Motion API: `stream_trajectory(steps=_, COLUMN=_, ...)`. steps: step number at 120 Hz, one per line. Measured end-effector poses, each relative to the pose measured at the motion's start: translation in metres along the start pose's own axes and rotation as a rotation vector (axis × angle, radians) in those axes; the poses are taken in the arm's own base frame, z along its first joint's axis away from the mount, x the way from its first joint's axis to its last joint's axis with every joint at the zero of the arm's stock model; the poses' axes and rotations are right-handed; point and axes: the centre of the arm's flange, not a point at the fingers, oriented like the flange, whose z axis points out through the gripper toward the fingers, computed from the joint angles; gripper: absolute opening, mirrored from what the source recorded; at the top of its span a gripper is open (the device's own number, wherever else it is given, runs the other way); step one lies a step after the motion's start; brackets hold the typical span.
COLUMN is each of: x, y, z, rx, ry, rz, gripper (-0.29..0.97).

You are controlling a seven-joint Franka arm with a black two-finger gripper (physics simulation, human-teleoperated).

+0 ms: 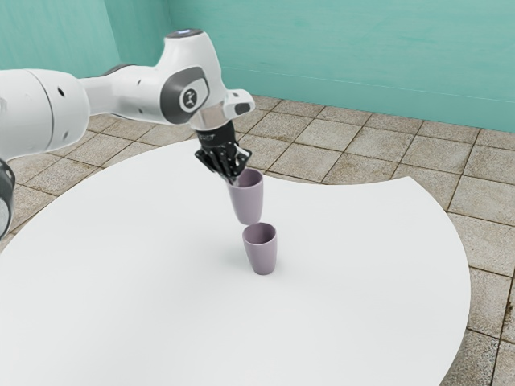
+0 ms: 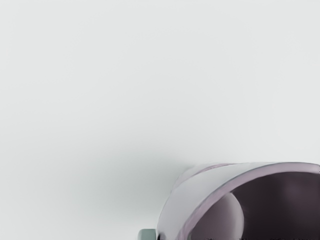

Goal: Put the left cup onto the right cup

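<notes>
Firstly, exterior view. End effector [image 1: 232,167]: black, clamped on the left rim of the lifted cup [image 1: 248,201]. Lifted cup: mauve, clear of the worktop [image 1: 121,305], slightly tilted, hanging just above and a little left of the standing cup [image 1: 261,251], not touching it. Standing cup: mauve, upright on the white round worktop, mouth upward. Wrist view. Lifted cup [image 2: 200,200]: rim and dark inside close under the hand, white worktop [image 2: 150,75] beyond.
</notes>
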Motion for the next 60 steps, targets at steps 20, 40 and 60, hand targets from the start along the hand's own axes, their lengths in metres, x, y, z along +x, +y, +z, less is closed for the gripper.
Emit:
stream_trajectory(steps=20, x=0.006, y=0.001, z=0.007, rx=0.001, ry=-0.002, rz=-0.005, gripper=-0.11)
stream_trajectory(steps=40, x=0.007, y=0.001, z=0.009, rx=-0.005, ry=0.0, rz=-0.013, gripper=-0.11)
stream_trajectory(steps=60, x=0.008, y=0.002, z=0.017, rx=-0.017, ry=-0.009, rz=-0.023, gripper=-0.11)
